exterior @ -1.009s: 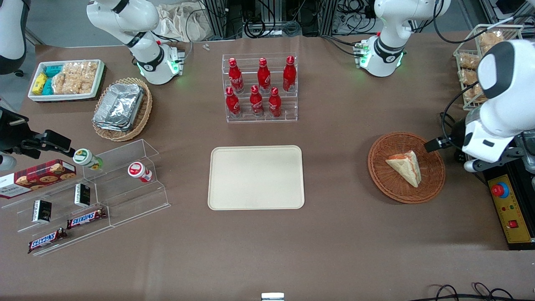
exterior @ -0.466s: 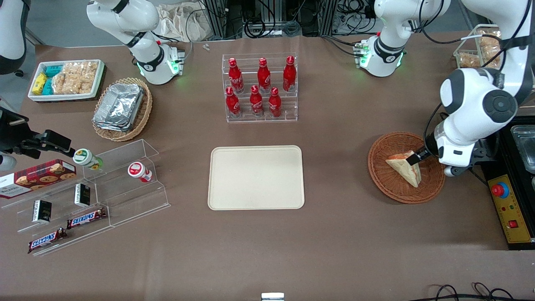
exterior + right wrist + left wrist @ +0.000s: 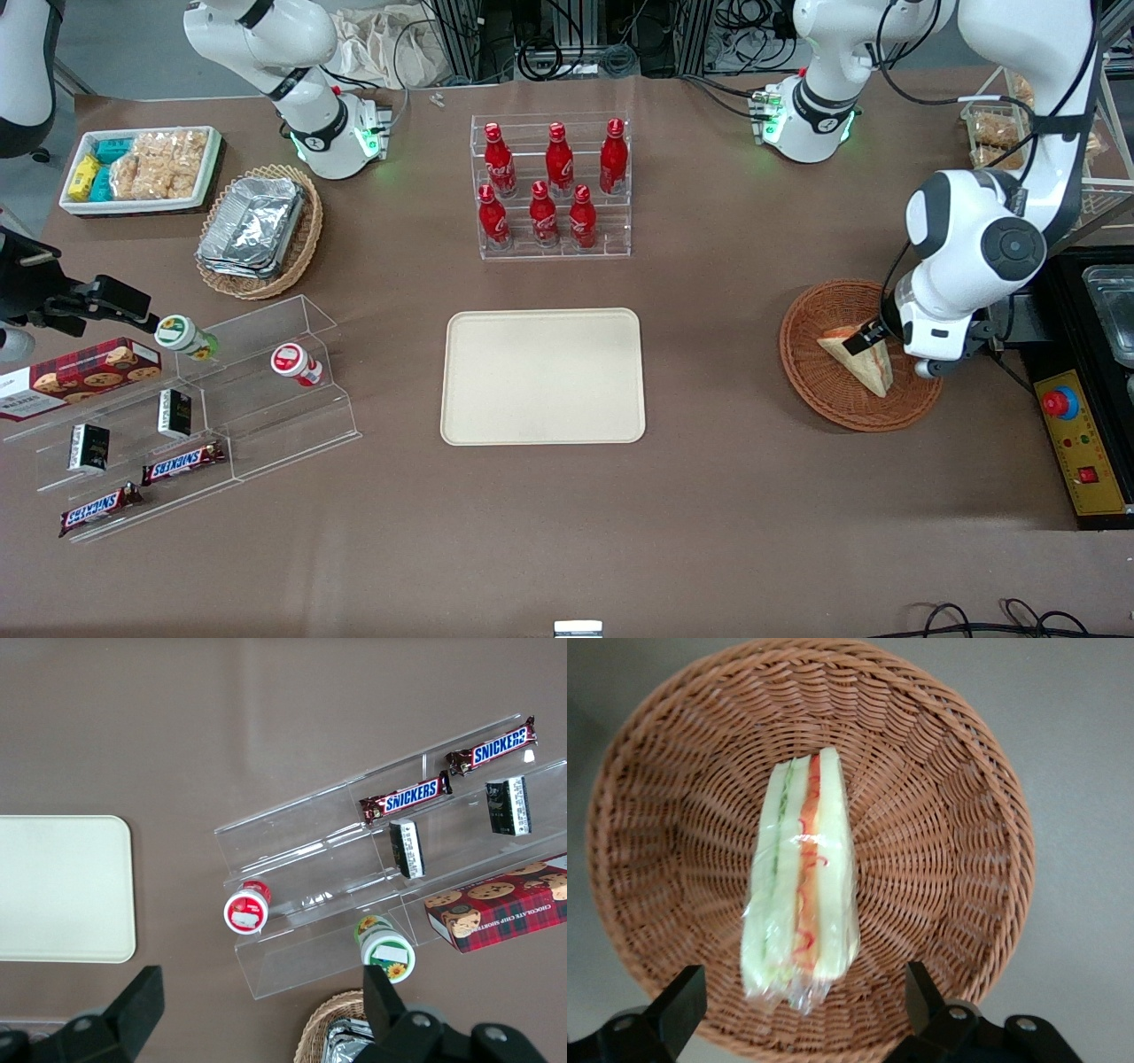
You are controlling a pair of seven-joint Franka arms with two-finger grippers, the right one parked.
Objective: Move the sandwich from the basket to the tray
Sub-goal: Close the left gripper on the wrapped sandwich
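1. Nearest the front camera, toward the parked arm's end of the brown counter (image 3: 709,496), two Snickers bars (image 3: 182,462) lie on the lowest step of a clear acrylic display stand (image 3: 266,416), with a red cookie box (image 3: 75,377) and two small capped cups (image 3: 297,363) on the steps above.
2. At the counter's middle sits the cream tray (image 3: 542,376), flat, with nothing resting on it.
3. Toward the working arm's end, well apart from the tray, the reddish-brown wicker basket (image 3: 819,399) holds the sandwich (image 3: 802,886), a wrapped triangular wedge standing on edge with red, orange and green filling showing along its top.
4. Directly above that wedge hangs the gripper (image 3: 802,1005); its jaws are spread wide, one black finger to each side of the sandwich's near end, and neither touches the wrapping. From the front, a dark fingertip overlaps the sandwich's top edge inside the basket's rim.
5. Farther from the front camera, past the tray, a clear tiered rack carries six red cola bottles (image 3: 549,186) in two rows.
6. Farther still toward the parked arm's end, a tan wicker basket of foil containers (image 3: 257,226) sits beside a white tray of snack packets (image 3: 142,168).
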